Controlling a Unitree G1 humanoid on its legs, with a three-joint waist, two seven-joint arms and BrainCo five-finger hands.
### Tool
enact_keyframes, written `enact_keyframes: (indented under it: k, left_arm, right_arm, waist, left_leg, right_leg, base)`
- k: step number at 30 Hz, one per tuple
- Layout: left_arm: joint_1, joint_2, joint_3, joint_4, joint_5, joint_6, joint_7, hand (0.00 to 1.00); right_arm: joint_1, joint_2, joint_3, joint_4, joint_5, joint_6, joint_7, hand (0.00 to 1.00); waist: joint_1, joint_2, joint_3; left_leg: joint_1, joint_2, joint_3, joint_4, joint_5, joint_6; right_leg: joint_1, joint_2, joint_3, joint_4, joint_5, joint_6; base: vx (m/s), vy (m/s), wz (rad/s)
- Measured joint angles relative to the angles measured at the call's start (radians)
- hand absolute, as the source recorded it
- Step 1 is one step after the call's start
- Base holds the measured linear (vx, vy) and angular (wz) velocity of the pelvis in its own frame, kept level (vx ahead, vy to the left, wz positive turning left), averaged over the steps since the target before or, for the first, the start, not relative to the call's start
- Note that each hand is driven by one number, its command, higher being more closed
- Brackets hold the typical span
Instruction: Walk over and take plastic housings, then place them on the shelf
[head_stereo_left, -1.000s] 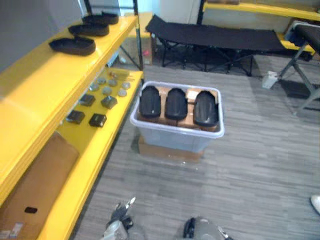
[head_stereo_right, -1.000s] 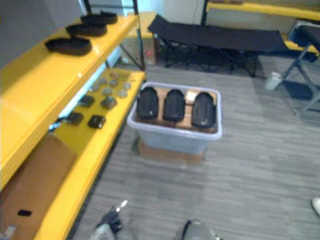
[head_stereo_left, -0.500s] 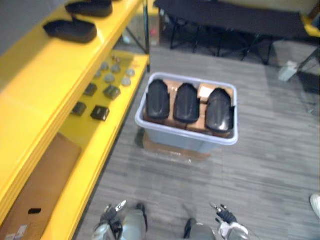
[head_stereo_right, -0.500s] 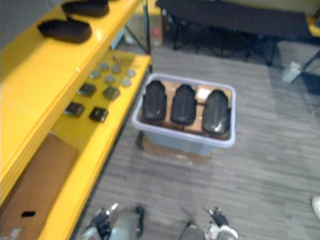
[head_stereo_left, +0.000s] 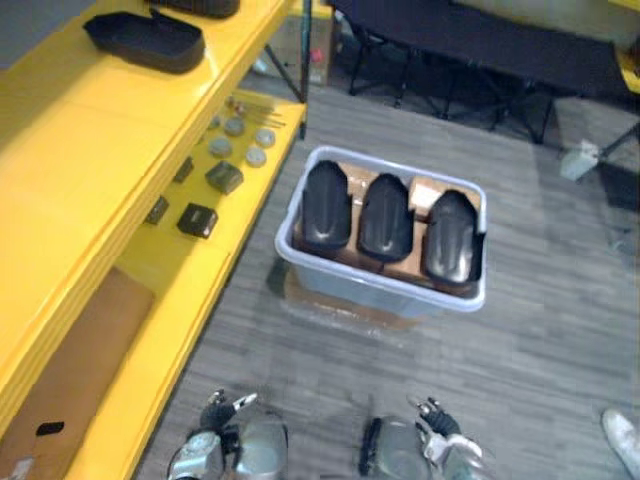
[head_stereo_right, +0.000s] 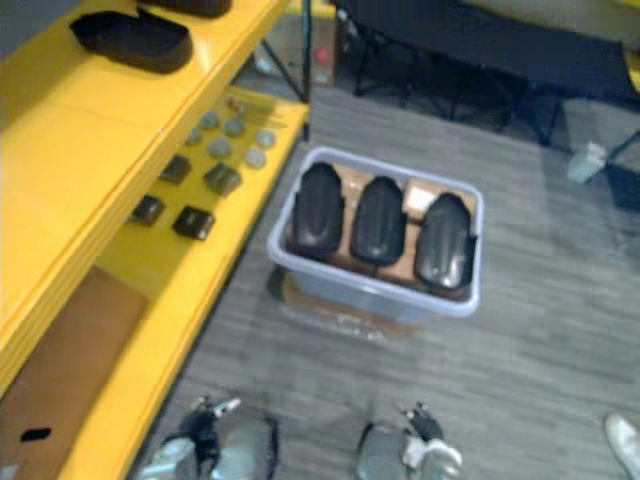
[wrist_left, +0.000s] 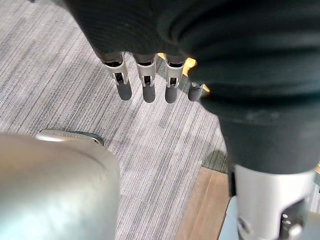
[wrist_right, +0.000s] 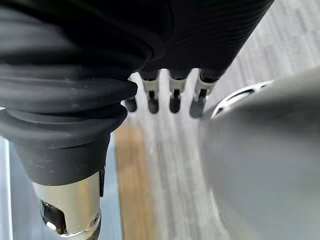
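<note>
Three black plastic housings lie side by side on cardboard inside a pale grey bin standing on the floor ahead of me. Another black housing rests on the top board of the yellow shelf to my left. My left hand hangs low above the floor, its fingers straight and holding nothing; it also shows at the lower edge of the eye view as the left hand. My right hand hangs the same way, fingers straight and empty, well short of the bin.
The lower shelf board carries small dark blocks, grey round parts and a cardboard sheet. A flat cardboard piece lies under the bin. A black folding cot stands behind, with a white bottle and a person's shoe at the right.
The camera has moved closer and looks further down, so the bin and shelf appear shifted. Both hands now show at the bottom edge.
</note>
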Motion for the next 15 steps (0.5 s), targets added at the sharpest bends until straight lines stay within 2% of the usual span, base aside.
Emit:
enact_keyframes:
  k: [1, 2, 3, 5, 6, 7, 8, 9, 10, 11, 12, 13, 14, 15]
  left_arm:
    - [0.007, 0.003, -0.001, 0.002, 0.0, 0.004, 0.0, 0.0]
    - [0.009, 0.002, -0.001, 0.01, -0.006, 0.008, 0.001, 0.0]
    - [0.017, -0.005, 0.0, 0.011, -0.008, 0.01, 0.001, 0.0]
    - [0.031, -0.029, 0.001, 0.023, -0.055, 0.018, 0.012, 0.0]
    - [0.032, -0.035, 0.003, 0.03, -0.068, 0.018, 0.014, 0.0]
    - [0.034, -0.044, 0.005, 0.036, -0.089, 0.018, 0.015, 0.0]
    - [0.042, -0.059, 0.011, 0.037, -0.092, 0.009, 0.02, 0.0]
    - [0.042, -0.068, 0.028, 0.036, -0.093, -0.02, 0.02, 0.0]
    - [0.042, -0.069, 0.031, 0.035, -0.094, -0.025, 0.02, 0.0]
    - [0.042, -0.07, 0.036, 0.03, -0.094, -0.045, 0.021, 0.0]
    - [0.041, -0.076, 0.038, 0.028, -0.094, -0.064, 0.021, 0.0]
    - [0.036, -0.076, 0.04, 0.019, -0.093, -0.072, 0.021, 0.0]
    - [0.015, -0.075, 0.039, 0.016, -0.093, -0.069, 0.021, 0.0]
    - [0.008, -0.077, 0.036, 0.015, -0.093, -0.069, 0.02, 0.0]
  right_arm:
    - [0.004, -0.004, -0.002, 0.006, -0.005, 0.001, -0.001, 0.0]
    - [0.008, -0.014, -0.009, 0.013, -0.006, 0.004, -0.001, 0.0]
    - [0.01, -0.015, -0.011, 0.02, -0.007, 0.005, -0.002, 0.0]
    - [0.013, -0.039, -0.012, 0.032, -0.006, 0.016, -0.021, 0.0]
    - [0.014, -0.045, -0.012, 0.036, -0.005, 0.017, -0.024, 0.0]
    - [0.019, -0.055, -0.012, 0.041, -0.001, 0.018, -0.033, 0.0]
    - [0.026, -0.068, -0.011, 0.045, 0.009, 0.018, -0.046, 0.0]
    - [0.028, -0.074, -0.008, 0.047, 0.015, 0.017, -0.063, 0.0]
    - [0.028, -0.074, -0.008, 0.047, 0.015, 0.016, -0.064, 0.0]
    - [0.03, -0.075, -0.008, 0.048, 0.016, 0.012, -0.066, 0.0]
    - [0.03, -0.076, -0.01, 0.048, 0.018, 0.0, -0.07, 0.0]
    - [0.022, -0.08, -0.013, 0.045, 0.026, -0.01, -0.078, 0.0]
    - [0.009, -0.085, -0.027, 0.038, 0.036, -0.023, -0.088, 0.0]
    - [0.01, -0.095, -0.046, 0.029, 0.037, -0.027, -0.087, 0.0]
  waist:
    - [-0.005, 0.001, -0.011]
    - [-0.01, 0.015, -0.031]
    - [-0.01, 0.026, -0.043]
    - [-0.009, 0.053, -0.064]
    - [-0.01, 0.06, -0.07]
    - [-0.012, 0.07, -0.079]
    - [-0.015, 0.09, -0.091]
    - [-0.017, 0.096, -0.091]
    - [-0.017, 0.092, -0.089]
    - [-0.016, 0.085, -0.083]
    - [-0.019, 0.085, -0.081]
    - [-0.02, 0.08, -0.075]
    - [-0.022, 0.069, -0.059]
    - [-0.024, 0.08, -0.054]
  left_leg:
    - [-0.004, 0.005, -0.02, 0.014, -0.016, -0.018]
    - [-0.006, 0.029, -0.042, 0.018, -0.032, -0.04]
    - [-0.005, 0.041, -0.046, 0.01, -0.031, -0.054]
    - [0.029, 0.059, -0.035, -0.009, -0.029, -0.076]
    - [0.03, 0.06, -0.029, 0.006, -0.028, -0.078]
    - [0.014, 0.069, -0.017, 0.057, -0.025, -0.081]
    - [-0.031, 0.091, -0.011, 0.167, -0.009, -0.099]
    - [-0.103, 0.104, -0.016, 0.342, 0.076, -0.112]
    - [-0.12, 0.104, -0.016, 0.381, 0.103, -0.112]
    - [-0.171, 0.107, -0.011, 0.457, 0.107, -0.114]
    - [-0.204, 0.103, 0.004, 0.459, 0.068, -0.114]
    - [-0.219, 0.094, 0.031, 0.404, 0.056, -0.101]
    - [-0.225, 0.068, 0.069, 0.18, 0.075, -0.087]
    - [-0.215, 0.069, 0.082, 0.011, 0.191, -0.038]
  right_leg:
    - [0.012, 0.013, 0.002, -0.006, 0.057, 0.003]
    - [0.018, 0.037, -0.014, 0.016, 0.06, -0.013]
    - [0.016, 0.044, -0.027, 0.029, 0.041, -0.02]
    - [-0.001, 0.046, -0.037, 0.121, -0.039, -0.039]
    - [-0.001, 0.046, -0.041, 0.137, -0.057, -0.04]
    - [0.008, 0.05, -0.05, 0.146, -0.073, -0.046]
    - [0.031, 0.07, -0.059, 0.131, -0.081, -0.054]
    - [0.086, 0.089, -0.062, 0.079, -0.081, -0.059]
    - [0.098, 0.09, -0.062, 0.066, -0.081, -0.059]
    - [0.132, 0.089, -0.059, 0.035, -0.07, -0.066]
    - [0.167, 0.089, -0.049, -0.001, -0.061, -0.061]
    - [0.182, 0.082, -0.034, -0.019, -0.057, -0.054]
    - [0.186, 0.062, -0.022, -0.029, -0.048, -0.038]
    - [0.185, 0.072, -0.021, -0.032, -0.043, -0.025]
  base:
    - [0.16, -0.24, 0.61]
    - [0.21, -0.231, 0.47]
    - [0.26, -0.214, 0.29]
    - [0.31, -0.202, 0.14]
    - [0.22, -0.127, 0.12]
    - [0.22, -0.113, 0.08]
    - [0.34, -0.146, -0.02]
    - [0.29, -0.117, -0.05]
    - [0.28, -0.07, -0.13]
    - [0.19, -0.004, -0.19]
    - [0.28, 0.038, -0.34]
    - [0.29, 0.16, -0.49]
    - [0.23, 0.196, -0.47]
    - [0.17, 0.2, -0.41]
